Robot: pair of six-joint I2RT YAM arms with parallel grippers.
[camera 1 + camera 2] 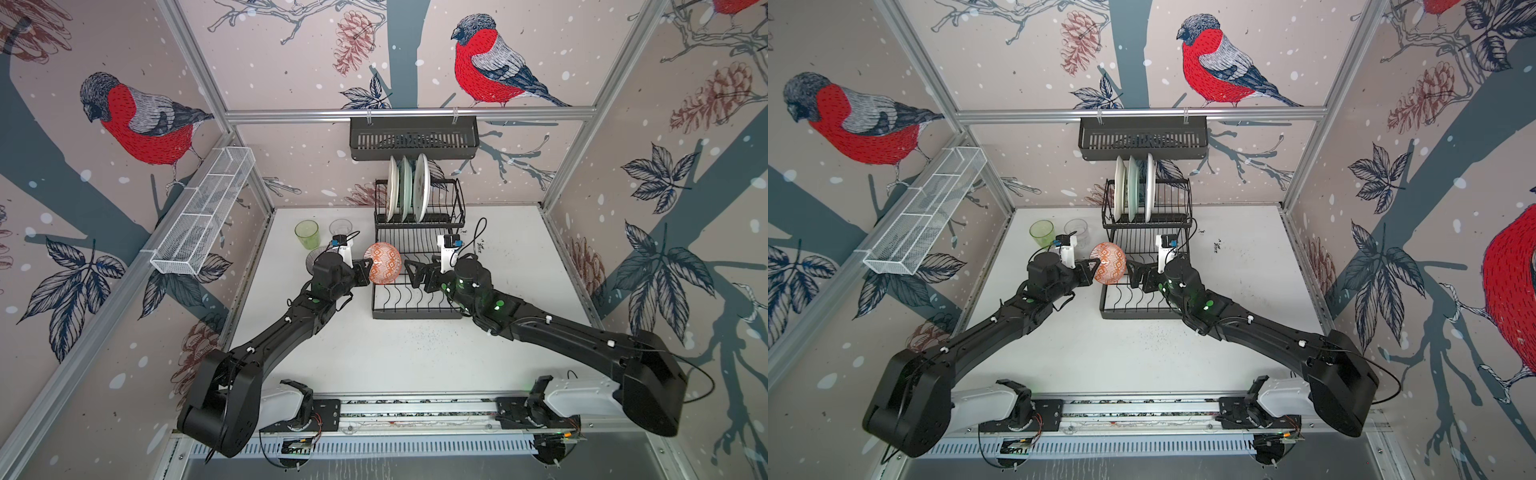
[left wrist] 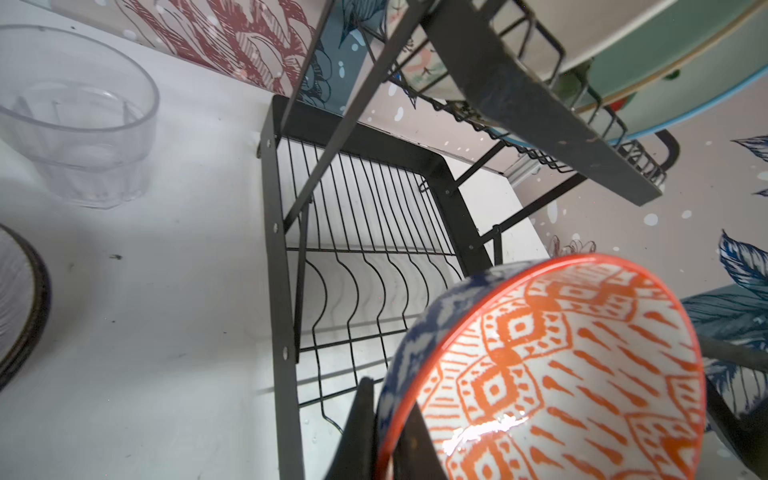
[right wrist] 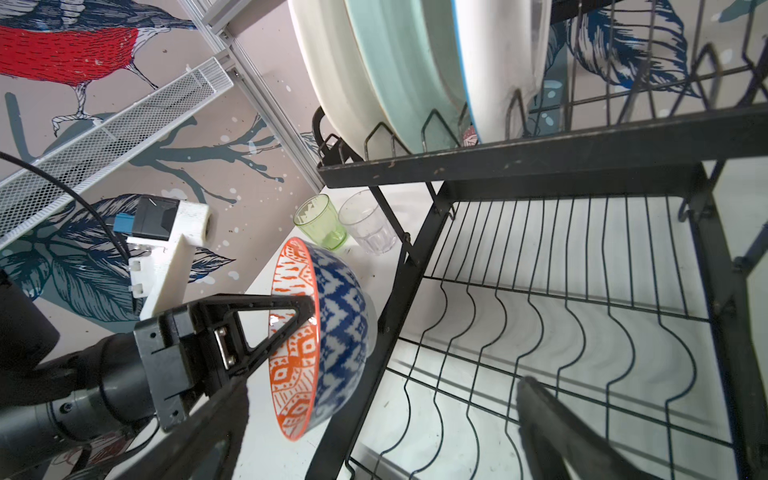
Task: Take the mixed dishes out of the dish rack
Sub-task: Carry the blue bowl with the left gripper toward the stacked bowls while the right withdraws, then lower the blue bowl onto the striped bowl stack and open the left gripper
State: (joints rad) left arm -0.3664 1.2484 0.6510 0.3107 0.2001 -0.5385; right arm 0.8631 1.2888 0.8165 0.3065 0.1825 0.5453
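Nearest: left gripper (image 1: 366, 271) clenched on rim of orange-patterned bowl (image 1: 383, 263), held on edge at left edge of dish rack (image 1: 415, 305) lower tier; right gripper (image 1: 412, 273) released wide just beside. Blue outer wall of bowl (image 3: 345, 316) visible from both wrists only; orange inside only in both top views. Farther back: green tumbler (image 1: 307, 234) and clear tumbler (image 1: 340, 227) on table (image 1: 519, 266), three plates (image 1: 406, 189) upright in top tier.

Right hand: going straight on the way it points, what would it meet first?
Probably the orange bowl in the left hand; the open right hand points at it, though depth is unclear.
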